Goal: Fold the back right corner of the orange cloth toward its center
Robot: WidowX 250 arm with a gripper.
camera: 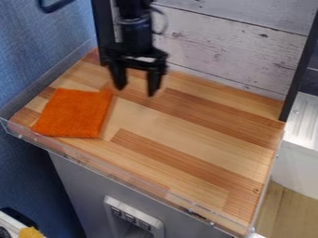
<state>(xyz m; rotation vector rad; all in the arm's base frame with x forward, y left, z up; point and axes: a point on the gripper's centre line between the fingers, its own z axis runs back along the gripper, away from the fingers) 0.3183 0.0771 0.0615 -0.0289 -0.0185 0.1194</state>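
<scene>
I hang my gripper [136, 91], its two fingers spread apart, above the rear left part of the wooden counter [192, 139], near the orange cloth [74, 114] lying flat at the left. A low clear rim [113, 176] runs along the counter's front edge, dark posts [301, 69] flank the whitewashed plank wall [229, 42] behind, and a white ridged fixture, perhaps a sink's drainboard [303, 123], sits beyond the right end.

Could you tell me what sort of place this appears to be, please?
It is probably a robot test station: a black two-fingered metal-and-plastic-looking tool hangs over a striped wooden tabletop, with a backdrop of whitewashed wooden planks behind.
</scene>
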